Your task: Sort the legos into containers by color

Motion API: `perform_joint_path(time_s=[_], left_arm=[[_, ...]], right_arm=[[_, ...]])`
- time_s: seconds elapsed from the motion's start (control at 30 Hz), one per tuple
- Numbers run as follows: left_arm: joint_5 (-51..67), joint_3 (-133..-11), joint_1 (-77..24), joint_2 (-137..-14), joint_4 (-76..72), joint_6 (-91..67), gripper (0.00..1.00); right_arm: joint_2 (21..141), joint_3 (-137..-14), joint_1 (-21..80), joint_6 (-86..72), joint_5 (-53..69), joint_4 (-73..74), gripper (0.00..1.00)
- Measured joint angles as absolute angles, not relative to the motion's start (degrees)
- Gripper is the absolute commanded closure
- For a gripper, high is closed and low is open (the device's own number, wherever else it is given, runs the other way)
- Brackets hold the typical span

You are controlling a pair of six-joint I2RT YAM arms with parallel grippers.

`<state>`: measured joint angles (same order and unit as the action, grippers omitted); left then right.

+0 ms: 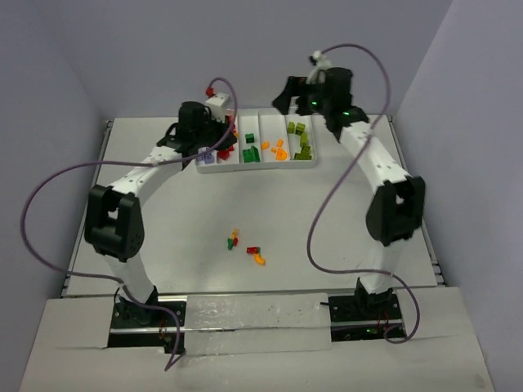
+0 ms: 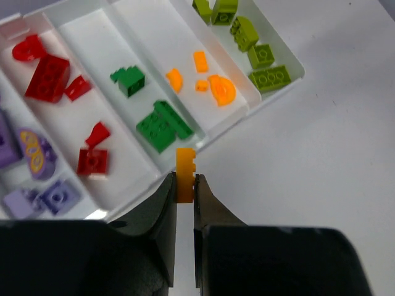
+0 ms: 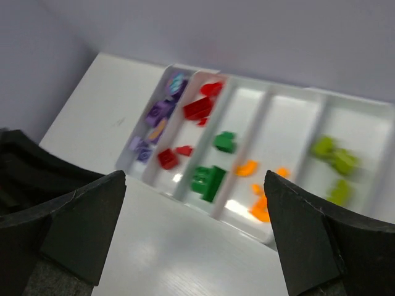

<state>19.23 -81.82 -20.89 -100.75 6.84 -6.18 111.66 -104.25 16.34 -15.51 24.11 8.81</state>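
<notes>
Low centre, an orange lego (image 2: 184,161) is pinched in the left gripper (image 2: 185,185) at the tray (image 2: 217,132) rim (green compartment (image 2: 95,38) nearest); released here, it could be misfiled. The right gripper (image 3: 192,185) is spread wide.

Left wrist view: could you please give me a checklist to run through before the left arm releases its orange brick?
1. Grip: ok. The left tool is shut on the orange brick, which stands upright in its grip.
2. Brick above the orange compartment: not ok. It hangs at the near rim of the tray, not yet over the compartment.
3. Target sorted: ok. Only orange pieces lie in it.
4. Right tool out of the way: ok. It is open, empty, and apart from the left tool in the top view.
5. Drop height: cannot tell.
</notes>
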Motion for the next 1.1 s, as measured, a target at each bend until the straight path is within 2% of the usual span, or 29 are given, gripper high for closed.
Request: perform_joint_path(time_s=[0.13,0.23,0.43,0.53,0.7,0.83,0.9,0.97,1.1], left_arm=[[14.15,-91.45,-26.43,-111.76,5.09,-6.72,1.00],[11.77,-99.92,-29.06,-120.22,4.80,-8.67,1.00],[8.52,-122.15,-29.89,-138.44,4.29,-12.64,0.99],[7.39,-127.31,-29.52,-144.44,2.68,-12.92,0.93],[5.92,-127.72,-29.28,-148.87,1.09,-12.36,0.81],[5.78,-127.74,-29.30,-149.91,-0.61,-11.35,0.53],[5.78,-127.84,-29.30,-149.91,-1.54,-11.15,0.43],[5.75,-128.23,-29.30,-149.91,-2.39,-10.57,0.29],[5.56,-129.18,-29.30,-149.91,-3.50,-9.70,0.25]], right_arm=[[97.20,-94.36,8.10,-10.54,21.92,9.91,0.00],[89.88,-86.05,6.09,-7.23,20.86,11.02,0.00],[85.93,-72.47,6.59,-3.08,20.57,15.29,0.00],[85.93,-69.26,6.59,-1.59,20.57,18.11,0.00],[85.66,-68.97,6.59,0.53,20.66,19.22,0.00],[85.49,-68.97,6.59,1.31,21.18,19.45,0.00],[85.49,-68.95,6.59,1.51,21.71,19.82,0.00],[85.49,-68.94,6.59,1.78,22.36,20.48,0.00],[85.45,-68.82,6.67,3.06,23.87,22.37,0.00]])
